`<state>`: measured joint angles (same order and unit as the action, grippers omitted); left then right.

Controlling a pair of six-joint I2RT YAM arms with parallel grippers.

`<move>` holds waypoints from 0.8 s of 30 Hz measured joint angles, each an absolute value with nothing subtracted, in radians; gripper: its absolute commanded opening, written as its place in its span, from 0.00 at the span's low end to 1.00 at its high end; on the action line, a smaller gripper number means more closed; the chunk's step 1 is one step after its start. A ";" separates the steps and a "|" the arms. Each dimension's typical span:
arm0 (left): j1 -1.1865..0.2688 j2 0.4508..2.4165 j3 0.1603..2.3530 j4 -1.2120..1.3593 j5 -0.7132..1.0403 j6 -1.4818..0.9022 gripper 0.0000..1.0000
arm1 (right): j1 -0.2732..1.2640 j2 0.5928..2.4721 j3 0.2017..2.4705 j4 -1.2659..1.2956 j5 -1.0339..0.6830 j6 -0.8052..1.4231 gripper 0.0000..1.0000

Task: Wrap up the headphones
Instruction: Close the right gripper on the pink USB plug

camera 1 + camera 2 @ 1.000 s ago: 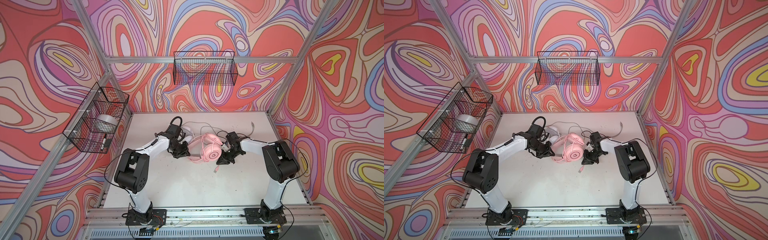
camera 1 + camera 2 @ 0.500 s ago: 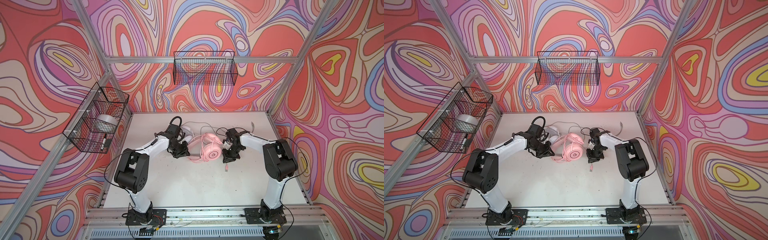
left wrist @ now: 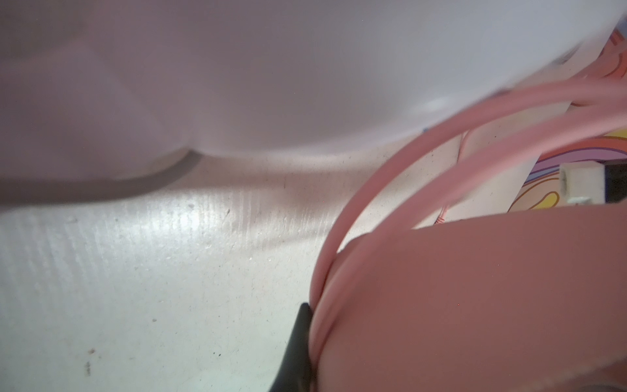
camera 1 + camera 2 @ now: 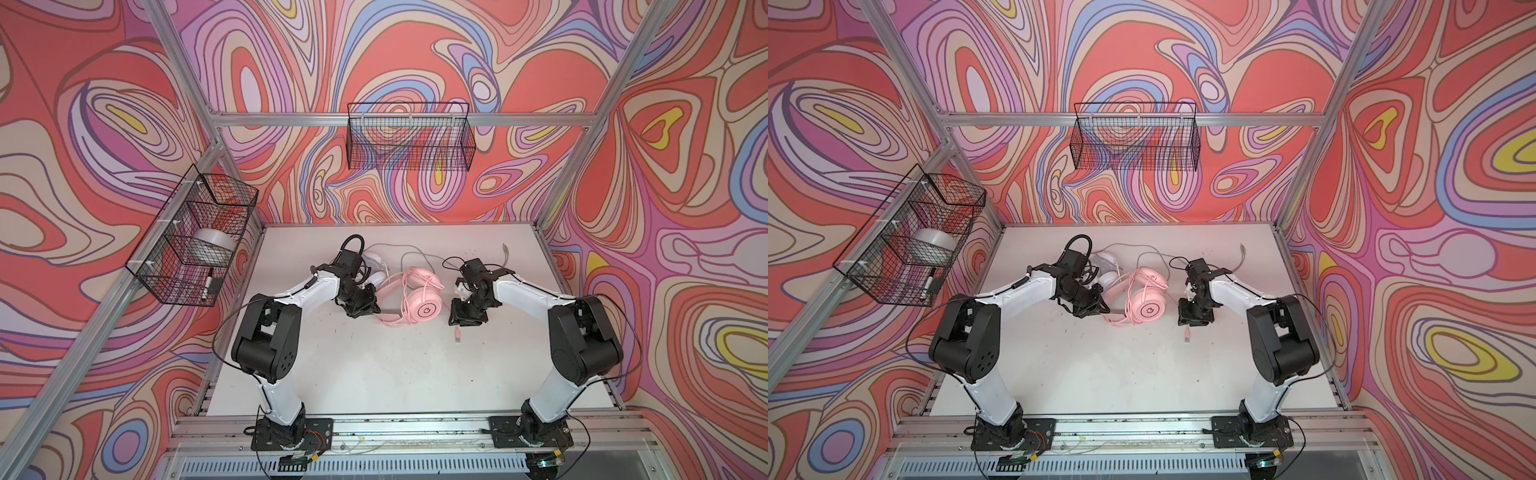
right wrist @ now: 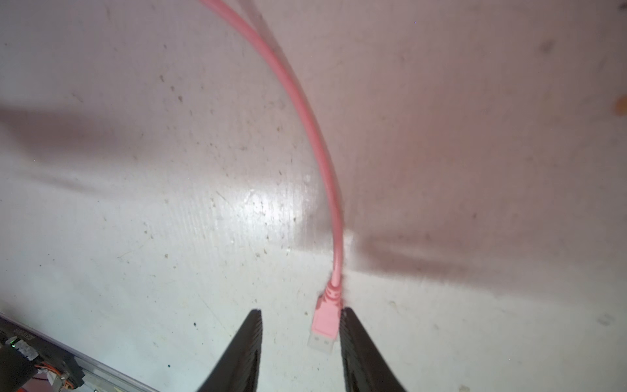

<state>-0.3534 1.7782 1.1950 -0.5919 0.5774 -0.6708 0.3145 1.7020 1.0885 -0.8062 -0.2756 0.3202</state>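
Finds the left gripper fully closed on the thin double headband of the pink headset; sees in the left wrist view only one black finger, pressed against the smooth band, the other hidden behind the broad padded strap; finds the right gripper partly open, ribbed black jaws apart, nothing clamped; notes the flat pink plug lying on the scuffed, speckled white table between them, close against one jaw, contact not clear; traces the round pink cable curving away, cut off at the frame edge; places the pink headset mid-table between both grippers, glossy round earcup upward; makes out the white headset only partly, behind the left arm, a blurred pale mass in the left wrist view.
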 measured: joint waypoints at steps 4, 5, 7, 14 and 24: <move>-0.353 1.779 1.195 -0.585 0.579 -0.671 0.00 | 0.315 1.652 1.038 -0.786 -0.252 0.374 0.42; -0.353 1.779 1.195 -0.583 0.580 -0.672 0.00 | 0.315 1.649 1.028 -0.781 -0.247 0.387 0.42; -0.353 1.779 1.195 -0.581 0.580 -0.675 0.00 | 0.321 1.645 1.006 -0.768 -0.236 0.413 0.42; -0.353 1.779 1.195 -0.579 0.581 -0.678 0.00 | 0.373 1.646 0.974 -0.732 -0.196 0.482 0.40; -0.353 1.779 1.195 -0.579 0.580 -0.685 0.00 | 0.450 1.668 0.973 -0.748 -0.054 0.540 0.31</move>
<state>-0.3534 1.7786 1.1950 -0.5785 0.5804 -0.6849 0.4503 1.6676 0.9733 -0.7479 -0.0540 0.5400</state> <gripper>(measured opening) 0.082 0.327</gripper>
